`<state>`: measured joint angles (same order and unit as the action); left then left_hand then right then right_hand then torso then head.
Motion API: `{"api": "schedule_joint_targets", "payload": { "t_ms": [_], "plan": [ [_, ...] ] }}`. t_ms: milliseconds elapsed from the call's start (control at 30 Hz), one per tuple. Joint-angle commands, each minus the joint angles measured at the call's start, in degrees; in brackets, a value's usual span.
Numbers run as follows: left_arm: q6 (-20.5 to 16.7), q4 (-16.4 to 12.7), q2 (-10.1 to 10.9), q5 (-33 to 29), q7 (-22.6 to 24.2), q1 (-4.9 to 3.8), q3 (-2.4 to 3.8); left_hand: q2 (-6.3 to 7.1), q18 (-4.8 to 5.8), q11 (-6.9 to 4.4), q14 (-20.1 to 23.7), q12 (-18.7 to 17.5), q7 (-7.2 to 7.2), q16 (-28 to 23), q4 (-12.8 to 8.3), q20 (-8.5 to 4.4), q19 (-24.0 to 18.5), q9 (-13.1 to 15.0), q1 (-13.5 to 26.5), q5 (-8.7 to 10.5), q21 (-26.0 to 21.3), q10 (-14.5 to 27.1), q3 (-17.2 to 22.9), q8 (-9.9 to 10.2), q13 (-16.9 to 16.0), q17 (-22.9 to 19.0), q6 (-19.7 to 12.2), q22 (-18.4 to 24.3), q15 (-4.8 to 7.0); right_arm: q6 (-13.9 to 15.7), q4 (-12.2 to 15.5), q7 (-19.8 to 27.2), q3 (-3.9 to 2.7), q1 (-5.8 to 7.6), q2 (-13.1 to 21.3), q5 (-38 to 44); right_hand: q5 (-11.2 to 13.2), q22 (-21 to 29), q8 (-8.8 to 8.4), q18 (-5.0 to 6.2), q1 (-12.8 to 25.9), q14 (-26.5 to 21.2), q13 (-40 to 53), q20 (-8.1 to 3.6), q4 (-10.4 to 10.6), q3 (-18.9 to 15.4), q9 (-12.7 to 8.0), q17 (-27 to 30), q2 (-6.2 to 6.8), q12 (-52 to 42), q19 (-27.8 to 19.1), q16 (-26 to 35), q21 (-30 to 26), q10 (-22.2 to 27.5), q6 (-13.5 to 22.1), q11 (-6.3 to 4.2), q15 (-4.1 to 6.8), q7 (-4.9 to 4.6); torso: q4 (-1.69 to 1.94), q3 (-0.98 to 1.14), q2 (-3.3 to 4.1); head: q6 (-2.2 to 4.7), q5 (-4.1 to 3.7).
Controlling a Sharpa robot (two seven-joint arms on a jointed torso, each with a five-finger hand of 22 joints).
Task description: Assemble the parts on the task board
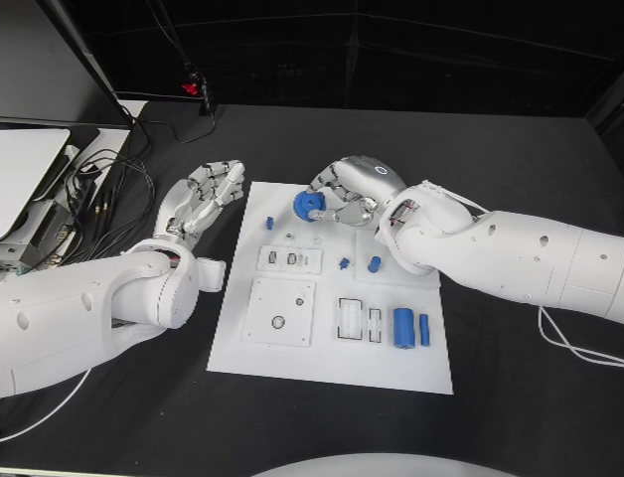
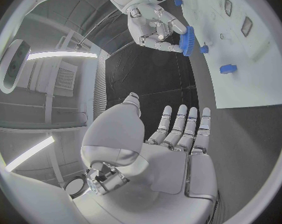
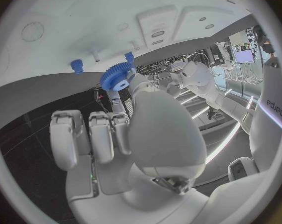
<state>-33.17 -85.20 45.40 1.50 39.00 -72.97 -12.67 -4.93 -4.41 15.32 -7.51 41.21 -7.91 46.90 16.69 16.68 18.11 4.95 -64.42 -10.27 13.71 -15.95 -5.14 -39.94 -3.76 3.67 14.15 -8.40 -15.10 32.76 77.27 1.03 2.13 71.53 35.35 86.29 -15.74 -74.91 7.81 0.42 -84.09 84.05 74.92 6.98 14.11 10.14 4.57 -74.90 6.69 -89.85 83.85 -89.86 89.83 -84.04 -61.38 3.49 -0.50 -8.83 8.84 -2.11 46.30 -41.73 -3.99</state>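
The white task board (image 1: 398, 368) lies in the middle of the black table. My right hand (image 1: 353, 191) hovers over the board's far edge and pinches a blue gear (image 1: 308, 206) (image 2: 189, 40) (image 3: 116, 77) in its fingertips. Just left of the gear a small blue peg (image 1: 270, 222) (image 3: 76, 65) stands on the board. More blue parts rest further down: two small pieces (image 1: 374, 263) at mid-board and two cylinders (image 1: 403, 328) near the front right. My left hand (image 1: 207, 197) (image 2: 178, 144) floats beside the board's left edge with its fingers straight and apart, holding nothing.
Raised white blocks with slots (image 1: 289, 260) (image 1: 279, 311) sit on the board's left half. A grey case (image 1: 11, 184) and tangled cables (image 1: 104, 199) occupy the table's left side. A red light (image 1: 191, 88) glows at the back.
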Motion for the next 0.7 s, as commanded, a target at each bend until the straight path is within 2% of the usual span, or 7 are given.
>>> {"api": "schedule_joint_targets", "payload": {
  "t_ms": [33, 133, 300, 700],
  "plan": [
    [0.54, -0.03, -0.04, 0.37, 14.12, -0.08, 0.05, 0.03, -0.24, 0.00, 0.11, 0.35, -9.18, 0.36, 0.01, 0.00, -0.31, -0.10, -0.39, -0.27, 0.20, -0.34, -0.21, -0.23, 0.01, 0.07, 0.28, -0.07, -0.25, 0.24, -0.22, -0.62, -0.05, 0.12, -0.03, -1.70, -0.24, -15.09, 0.07, -0.42, -0.62, 5.95, 15.08, -0.22, -0.16, 0.16, 0.84, -15.10, 0.09, -0.15, 6.15, -0.14, 0.17, -5.96, -2.31, 0.01, -0.04, 1.64, -0.07, -0.02, -0.03, -0.02, -0.09],
    [0.54, -0.04, -0.04, 0.37, 14.11, -0.08, 0.04, 0.03, -0.24, 0.00, 0.11, 0.35, -9.18, 0.36, 0.01, 0.00, -0.31, -0.10, -0.39, -0.27, 0.20, -0.34, -0.21, -0.23, 0.01, 0.07, 0.28, -0.07, -0.25, -2.34, -0.58, -2.74, -0.05, 0.12, -0.17, -1.09, -0.24, -15.09, 0.07, -0.42, -0.62, 5.95, 15.08, -0.22, -0.16, 0.16, 0.84, -15.10, 0.09, -0.15, 6.15, -0.14, 0.17, -5.96, -2.31, 0.01, -0.04, 1.64, -0.07, -0.01, -0.03, -0.04, -0.14],
    [0.56, -0.08, -0.03, 0.37, 14.07, -0.08, 0.04, 0.01, -0.24, 0.00, 0.11, 0.36, -9.18, 0.37, 0.01, 0.00, -0.32, -0.11, -0.41, -0.28, 0.21, -0.35, -0.24, -0.24, 0.01, 0.07, 0.28, -0.07, -0.25, -4.83, -1.22, -4.56, -0.05, 0.12, -0.62, -0.31, -0.27, -15.09, 0.03, -0.42, -0.58, 5.95, 15.08, -0.21, -0.15, 0.17, 0.83, -15.10, 0.05, -0.15, 6.15, -0.14, 0.17, -5.96, -2.31, 0.03, -0.06, 1.62, -0.01, 0.02, -0.02, 0.04, -0.20],
    [0.51, -0.15, 0.01, 0.37, 14.08, -0.08, 0.04, -0.07, -0.23, 0.00, 0.10, 0.39, -9.18, 0.40, 0.01, -0.01, -0.35, -0.16, -0.48, -0.31, 0.22, -0.36, -0.34, -0.26, 0.01, 0.07, 0.29, -0.07, -0.25, -7.85, -3.84, -7.15, -0.05, 0.12, -2.65, 1.19, -0.27, -15.09, -0.13, -0.42, -0.45, 5.95, 15.08, -0.19, -0.13, 0.16, 0.77, -15.10, 0.00, -0.15, 6.15, -0.14, 0.17, -5.96, -2.24, 0.08, -0.10, 1.55, 0.04, 0.03, 0.02, 0.10, -0.31]
  ]
}}
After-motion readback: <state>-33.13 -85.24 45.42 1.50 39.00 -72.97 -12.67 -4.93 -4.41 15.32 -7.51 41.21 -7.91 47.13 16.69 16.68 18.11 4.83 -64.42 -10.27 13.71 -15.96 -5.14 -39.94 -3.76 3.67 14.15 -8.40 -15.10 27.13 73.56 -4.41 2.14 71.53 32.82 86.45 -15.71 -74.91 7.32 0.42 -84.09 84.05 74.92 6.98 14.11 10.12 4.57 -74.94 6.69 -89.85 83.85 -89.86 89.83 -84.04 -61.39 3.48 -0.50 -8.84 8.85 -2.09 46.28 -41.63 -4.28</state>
